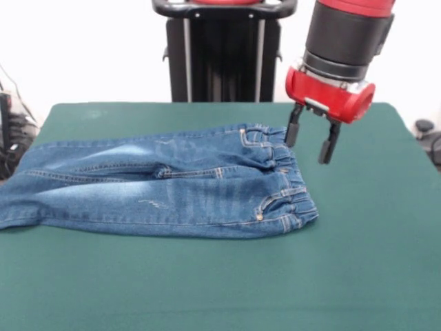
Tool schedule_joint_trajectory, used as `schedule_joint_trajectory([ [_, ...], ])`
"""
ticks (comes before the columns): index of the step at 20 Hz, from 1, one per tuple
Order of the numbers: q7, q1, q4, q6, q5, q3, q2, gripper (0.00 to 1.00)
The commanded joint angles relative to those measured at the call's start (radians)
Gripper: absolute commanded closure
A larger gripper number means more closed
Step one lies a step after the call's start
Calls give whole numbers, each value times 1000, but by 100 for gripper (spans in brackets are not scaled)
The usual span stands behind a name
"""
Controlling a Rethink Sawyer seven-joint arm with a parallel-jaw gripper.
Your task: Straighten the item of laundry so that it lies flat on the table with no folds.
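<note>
**Mia:** What am I looking at from the front?

**Ben:** A little pair of blue jeans is lying on the green table. The legs are stretching toward the left edge, and the leg ends are reaching right up to it. The stretchy waistband is sitting near the middle, a bit to the right.

**Mia:** Are they lying flat?

**Ben:** Nearly. I think they are lying front up, with the legs side by side. I am seeing a long crease running down the middle and some bunching at the waistband.

**Mia:** And the robot's claw?

**Ben:** The gripper is hanging just beside the waistband, on the far right side of it. Its two black fingers are standing apart and are holding nothing. One finger looks very close to the cloth, but I cannot tell if it is touching.

**Mia:** How will the jeans be feeling to pull?

**Ben:** Soft and floppy, I am guessing, but thicker than a shirt. They are not going to break. The waistband is looking like the best place to pinch, because it is thick and bumpy.

**Mia:** Any other camera?

**Ben:** No, only this one is showing.
</note>
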Motion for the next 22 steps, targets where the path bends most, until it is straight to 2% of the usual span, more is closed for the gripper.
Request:
schedule_joint_trajectory([
  [1,79,15,48,12,7,-18,16,0],
  [6,96,32,29,-18,-12,-36,62,0],
  [9,130,59,4,-68,-34,-68,118,0],
  [12,114,65,-13,-95,-38,-74,160,0],
  [16,35,50,-27,-131,-41,-33,197,0],
  [22,-215,-5,-45,-116,-109,82,174,0],
])
